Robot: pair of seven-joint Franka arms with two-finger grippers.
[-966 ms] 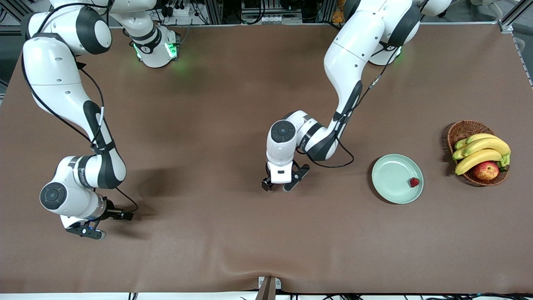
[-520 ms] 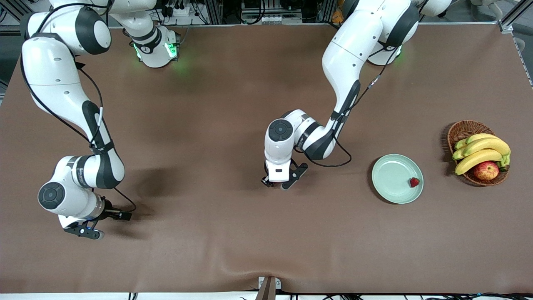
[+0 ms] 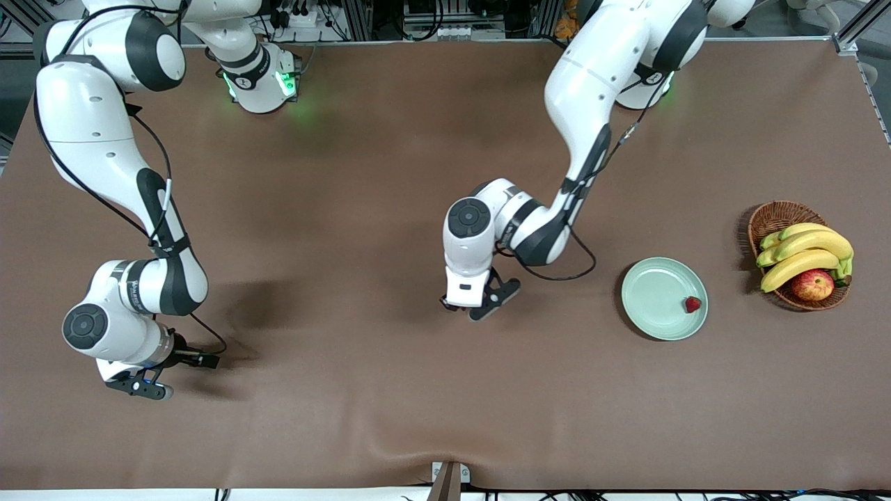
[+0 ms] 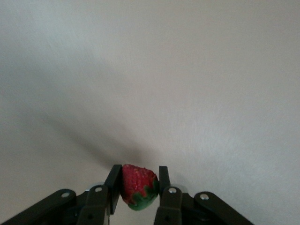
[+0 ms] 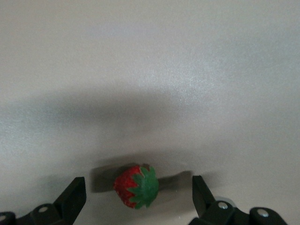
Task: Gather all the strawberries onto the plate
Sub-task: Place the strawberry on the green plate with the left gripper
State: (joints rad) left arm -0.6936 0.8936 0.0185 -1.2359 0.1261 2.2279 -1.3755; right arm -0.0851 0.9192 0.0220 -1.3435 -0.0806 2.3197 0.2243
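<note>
Brown cloth covers my table [image 3: 362, 174] edge to edge, rumpled a little at the bottom centre of the front view. Lowest in that frame, at lower left, I have the right gripper [image 3: 143, 385] down close to the cloth, jaws spread wide, and its wrist view shows a strawberry [image 5: 136, 186] lying on the cloth between the two fingers [image 5: 72, 197], touching neither. At mid-frame the left gripper [image 3: 462, 305] is low over the middle of the table; in its wrist view the jaws are pinched on a second strawberry [image 4: 137, 185], red body between the pads, green cap toward the camera. At the right of the frame sits the mint-green plate [image 3: 654, 299] with a third strawberry [image 3: 692, 304] on it near the rim. Just above that, at the right edge, a wicker basket [image 3: 776, 216] holds bananas [image 3: 807, 254] and an apple [image 3: 812, 284]
</note>
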